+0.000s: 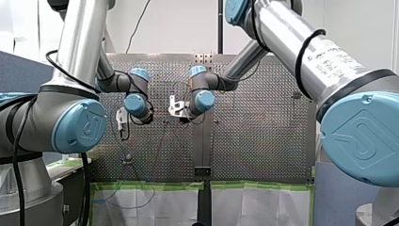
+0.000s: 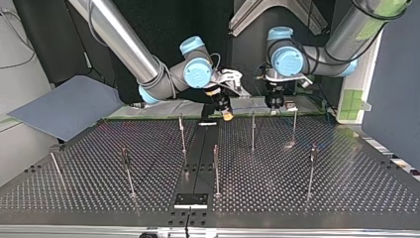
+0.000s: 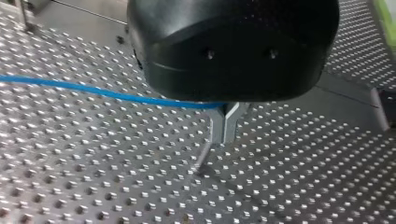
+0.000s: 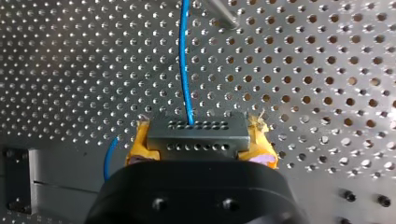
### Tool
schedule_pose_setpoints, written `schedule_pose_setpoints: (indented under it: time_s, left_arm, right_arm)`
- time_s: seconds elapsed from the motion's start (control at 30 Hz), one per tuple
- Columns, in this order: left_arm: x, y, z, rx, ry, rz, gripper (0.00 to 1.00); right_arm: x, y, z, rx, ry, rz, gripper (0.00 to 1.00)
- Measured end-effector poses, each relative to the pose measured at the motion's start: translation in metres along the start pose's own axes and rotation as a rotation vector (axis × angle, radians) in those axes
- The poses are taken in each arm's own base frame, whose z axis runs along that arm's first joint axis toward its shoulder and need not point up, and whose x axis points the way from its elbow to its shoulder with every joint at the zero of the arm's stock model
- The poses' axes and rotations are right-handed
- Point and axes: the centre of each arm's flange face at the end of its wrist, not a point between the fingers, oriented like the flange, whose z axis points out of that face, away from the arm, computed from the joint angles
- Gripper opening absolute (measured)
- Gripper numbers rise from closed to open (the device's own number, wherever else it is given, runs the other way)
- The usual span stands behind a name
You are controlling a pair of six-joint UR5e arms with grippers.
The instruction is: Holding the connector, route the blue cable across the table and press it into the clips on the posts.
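Observation:
In the right wrist view my right gripper (image 4: 201, 140) is shut on a dark grey connector (image 4: 196, 133), with a yellow pad (image 4: 140, 144) on each side of it. The blue cable (image 4: 185, 70) leaves the connector and runs ahead over the perforated table (image 4: 70, 70). In the left wrist view my left gripper (image 3: 224, 135) has its metal fingers (image 3: 217, 123) shut on the blue cable (image 3: 107, 93), which trails off to one side just above the plate. In the top view both grippers hang at the table's far edge, right (image 2: 225, 114) and left (image 2: 274, 101), behind several thin posts (image 2: 252, 130).
More posts stand across the plate (image 2: 216, 168), (image 2: 126, 168), (image 2: 312, 166). A black bracket (image 2: 190, 200) sits at the near edge in the top view. A grey-blue sheet (image 2: 64, 106) lies beyond the table at that view's left. White cloth (image 1: 259, 205) hangs at the front view's bottom.

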Motion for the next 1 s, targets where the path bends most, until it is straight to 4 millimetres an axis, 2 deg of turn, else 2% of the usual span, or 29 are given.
schedule_pose_setpoints:
  time_s: [0.17, 0.43, 0.7, 1.0]
  left_arm:
    - [0.010, 0.003, 0.004, -0.003, 0.007, -0.004, 0.02]
    - [0.010, 0.005, 0.015, 0.023, -0.009, -0.022, 0.02]
    - [0.028, 0.007, 0.026, 0.035, 0.015, -0.028, 0.02]
    - [0.025, 0.009, 0.033, 0.050, -0.006, -0.048, 0.02]
  right_arm:
    - [0.001, 0.007, 0.003, -0.008, 0.010, 0.008, 0.00]
    - [0.005, 0.012, 0.009, -0.008, 0.054, 0.021, 0.00]
    - [0.002, 0.013, 0.010, -0.006, 0.055, 0.032, 0.00]
    - [-0.005, 0.026, 0.016, -0.024, 0.041, 0.055, 0.00]
